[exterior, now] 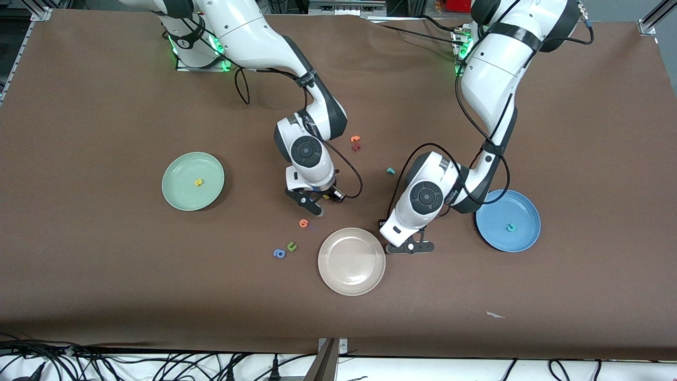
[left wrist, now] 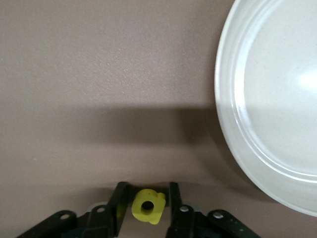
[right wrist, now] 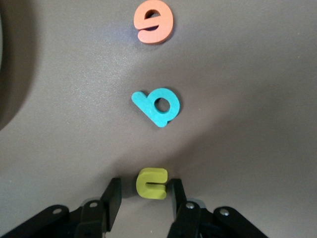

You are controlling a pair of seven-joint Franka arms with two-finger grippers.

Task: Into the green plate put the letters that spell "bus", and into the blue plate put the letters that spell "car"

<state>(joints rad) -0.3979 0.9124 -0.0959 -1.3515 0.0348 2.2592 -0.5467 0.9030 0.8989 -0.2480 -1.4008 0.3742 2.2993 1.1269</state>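
Both grippers down on the table, each at a yellow letter.

By the front view's clock: left gripper [exterior: 410, 247] just off the cream plate [exterior: 328, 248] at its two o'clock rim, closed in on the yellow "a" [left wrist: 147, 206]. Right gripper [exterior: 316, 203] parted astride the yellow "u" [right wrist: 151, 183], not yet pinching; teal "b" [right wrist: 157, 106] just ahead, orange letter [exterior: 303, 223] at six o'clock. Yellow "s" [exterior: 198, 182] in the green plate [exterior: 174, 177], teal "c" [exterior: 510, 227] in the blue plate [exterior: 523, 203]. Teal "r" [exterior: 390, 170] at twelve o'clock from the left gripper.
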